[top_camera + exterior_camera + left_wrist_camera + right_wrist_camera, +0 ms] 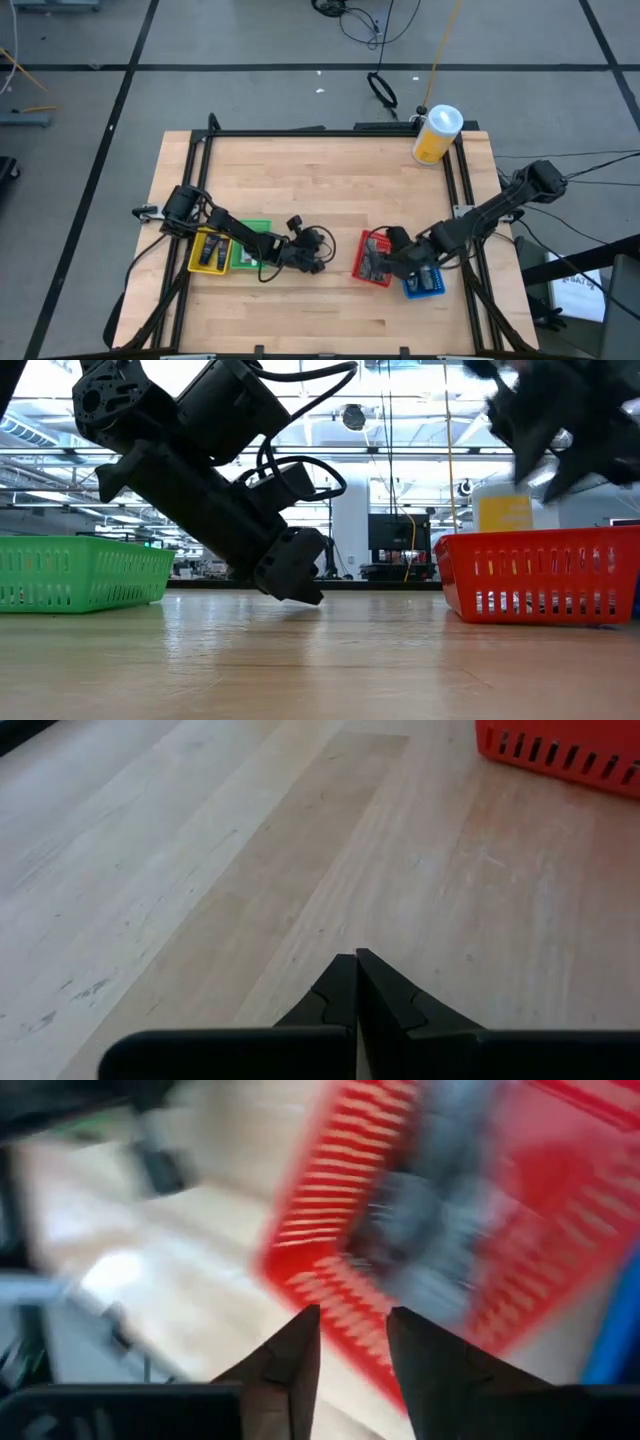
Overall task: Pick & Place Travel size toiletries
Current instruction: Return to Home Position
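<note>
Small grey and dark toiletries lie in the red bin; they show as a grey blur in the right wrist view. More dark packets sit in the yellow bin. My right gripper is open and empty, above the red bin. My left gripper is shut and empty, low over the bare wood between the green bin and the red bin, with its tip close to the table top.
A blue bin stands against the red bin's right side. A big yellow canister with a white lid stands at the table's far right corner. Bare wood fills the table's middle and far half. Black frame rails run along the table's edges.
</note>
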Robot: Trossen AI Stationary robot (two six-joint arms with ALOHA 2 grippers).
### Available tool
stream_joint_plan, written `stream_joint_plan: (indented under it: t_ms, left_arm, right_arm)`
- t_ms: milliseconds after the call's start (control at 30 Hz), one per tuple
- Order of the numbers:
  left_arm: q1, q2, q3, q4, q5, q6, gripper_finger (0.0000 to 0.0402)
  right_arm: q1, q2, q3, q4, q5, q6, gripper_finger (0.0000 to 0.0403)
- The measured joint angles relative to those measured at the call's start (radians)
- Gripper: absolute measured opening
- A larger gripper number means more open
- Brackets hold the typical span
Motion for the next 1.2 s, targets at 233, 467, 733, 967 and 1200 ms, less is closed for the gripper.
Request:
stream_joint_plan:
  t_ms: [233, 467, 733, 967, 1200]
  left_arm:
    - [0.001, 0.0, 0.0, 0.071, 0.145, 0.044, 0.0015]
    - [0.023, 0.095, 0.009, 0.443, 0.344, 0.047, 0.0005]
    - [0.052, 0.253, 0.23, 0.441, 0.512, 0.01, 0.0003]
    - [-0.003, 0.23, 0.37, 0.128, 0.58, 0.185, 0.0006]
    - [-0.028, 0.122, 0.376, -0.175, 0.428, 0.176, 0.0008]
  right_arm:
    - [-0.012, -0.096, 0.0, 0.047, 0.0, -0.377, 0.0122]
    - [0.031, -0.122, 0.0, 0.03, 0.003, -0.556, 0.0103]
    - [0.128, -0.127, 0.0, 0.036, 0.01, -0.596, 0.0085]
    - [0.23, -0.127, 0.0, 0.027, 0.143, -0.554, 0.0072]
    - [0.212, -0.126, -0.102, 0.013, 0.265, -0.574, 0.0059]
